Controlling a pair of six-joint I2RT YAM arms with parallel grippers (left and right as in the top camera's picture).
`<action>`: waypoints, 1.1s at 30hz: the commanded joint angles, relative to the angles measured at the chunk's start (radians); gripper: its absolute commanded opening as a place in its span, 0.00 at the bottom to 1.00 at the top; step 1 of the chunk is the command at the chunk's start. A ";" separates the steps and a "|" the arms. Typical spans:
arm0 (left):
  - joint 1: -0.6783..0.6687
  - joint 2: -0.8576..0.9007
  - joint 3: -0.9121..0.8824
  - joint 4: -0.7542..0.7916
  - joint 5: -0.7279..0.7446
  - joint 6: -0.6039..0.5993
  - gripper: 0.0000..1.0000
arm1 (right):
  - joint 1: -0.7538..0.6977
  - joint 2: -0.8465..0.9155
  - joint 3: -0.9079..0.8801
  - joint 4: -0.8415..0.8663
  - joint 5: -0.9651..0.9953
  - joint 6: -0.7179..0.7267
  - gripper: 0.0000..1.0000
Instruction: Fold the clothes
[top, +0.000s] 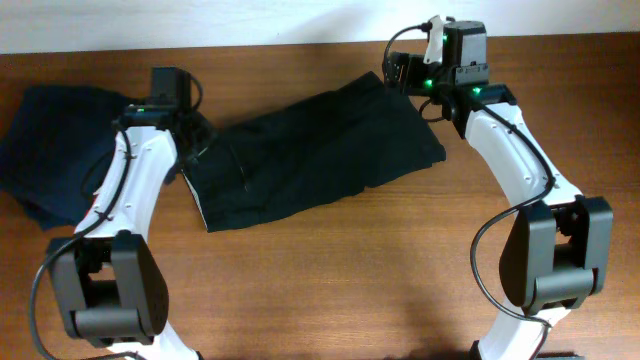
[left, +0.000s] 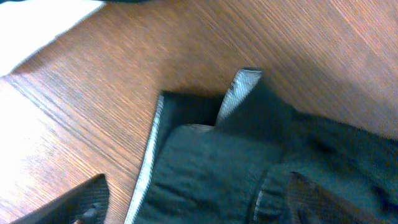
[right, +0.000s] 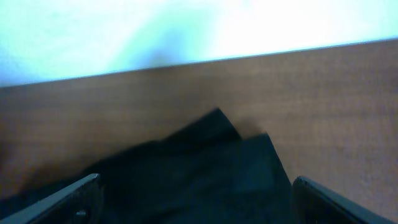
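Note:
The black garment (top: 315, 150) lies partly folded and wrinkled across the middle of the wooden table, its thin white trim along the left edge. My left gripper (top: 197, 135) is over that left edge. In the left wrist view the garment (left: 249, 168) and its white trim fill the space between the spread jaws (left: 199, 211); only the left finger shows clearly, and nothing is held. My right gripper (top: 394, 72) is at the garment's far right corner. In the right wrist view its fingers (right: 199, 202) are wide open, with the black corner (right: 211, 162) lying between them.
Folded navy-blue garments (top: 50, 140) lie at the table's left end, beside the left arm. The far table edge and a white wall (right: 199, 31) are just behind the right gripper. Bare wood (top: 350, 270) lies in front of the garment.

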 joint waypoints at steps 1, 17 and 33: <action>0.066 0.009 0.014 -0.002 0.002 -0.005 0.98 | 0.002 0.011 0.015 -0.115 0.012 -0.020 0.99; 0.032 0.096 -0.057 -0.041 0.208 0.103 0.99 | 0.002 0.192 -0.020 -0.400 0.032 -0.145 0.63; -0.039 0.099 -0.013 -0.015 0.179 0.351 0.97 | -0.103 0.141 -0.024 -0.818 0.078 -0.114 0.70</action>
